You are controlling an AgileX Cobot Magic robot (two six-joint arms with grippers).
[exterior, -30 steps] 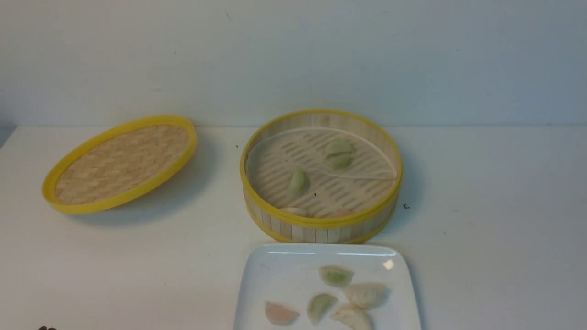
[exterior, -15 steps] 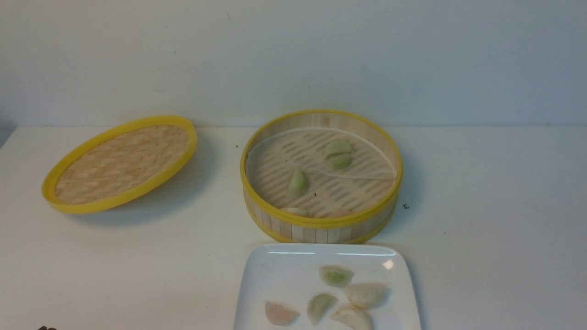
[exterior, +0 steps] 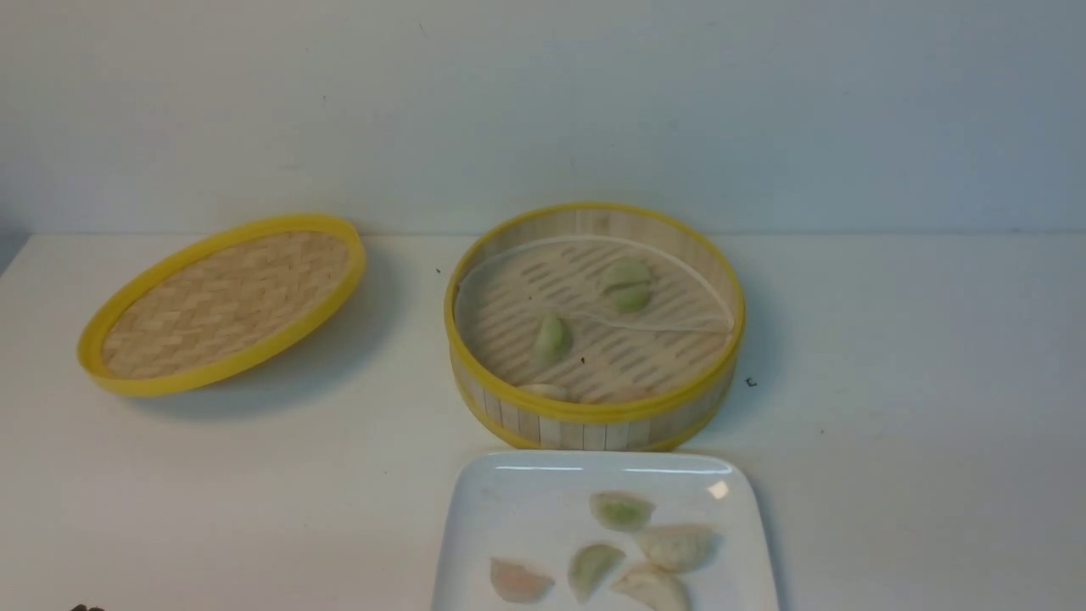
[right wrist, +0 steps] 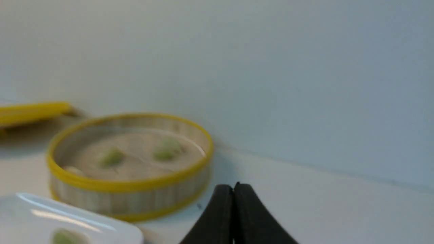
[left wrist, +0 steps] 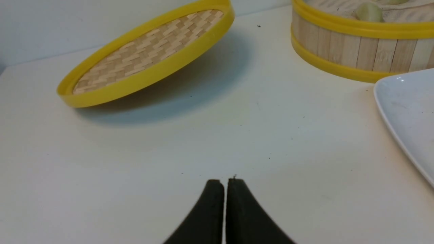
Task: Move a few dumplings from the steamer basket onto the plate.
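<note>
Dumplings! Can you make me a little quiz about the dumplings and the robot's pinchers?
1. How many dumplings lie on the plate?
2. True or false: the woven lid covers the steamer basket.
3. The left gripper and right gripper are: A) both shut and empty, B) both open, C) each pinching a dumpling.

Key: 1. Five: two green, one pinkish, two cream-white. 2. False; the lid lies tilted on the table, beside the basket. 3. A.
</note>
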